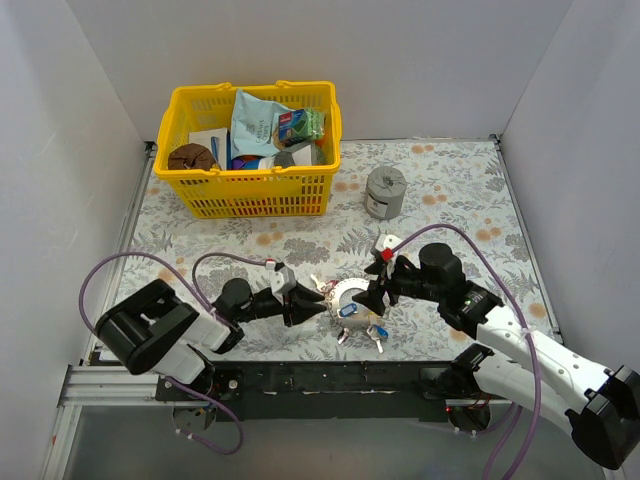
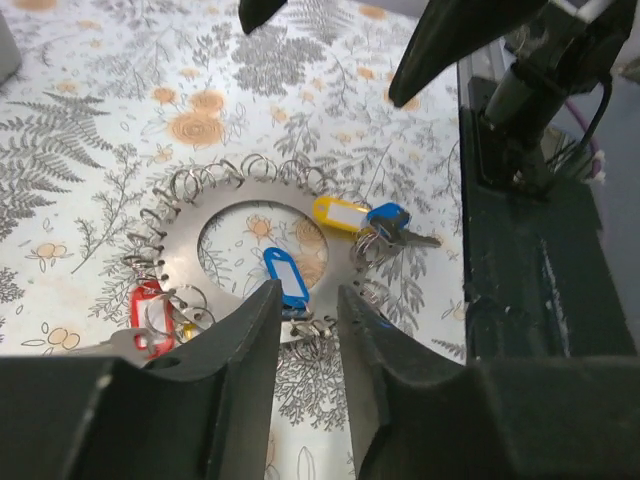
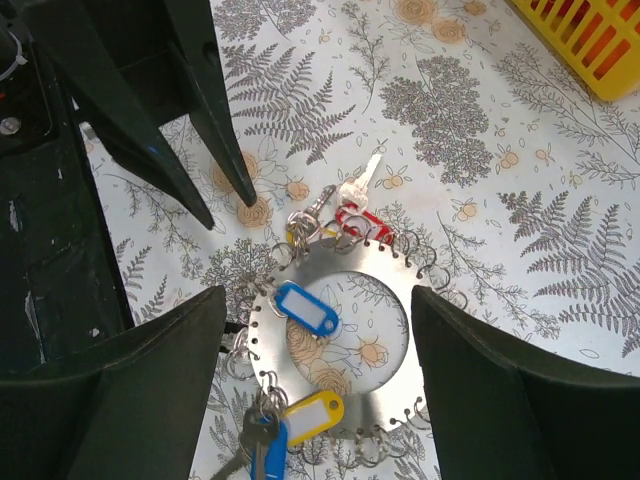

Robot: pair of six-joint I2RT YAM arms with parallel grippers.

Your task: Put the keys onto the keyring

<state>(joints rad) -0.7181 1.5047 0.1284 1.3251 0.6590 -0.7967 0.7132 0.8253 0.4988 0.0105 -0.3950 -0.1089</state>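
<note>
Left wrist view: left claw point(image 2: 308, 295) cuts off near rim of keyring point(image 2: 180, 255)

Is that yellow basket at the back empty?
No, the yellow basket holds a pale blue snack bag and several other packets.

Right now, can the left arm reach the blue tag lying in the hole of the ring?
Probably yes. The left gripper hovers at the keyring's near edge with its jaws open, and the blue tag lies just ahead of them with nothing between.
</note>
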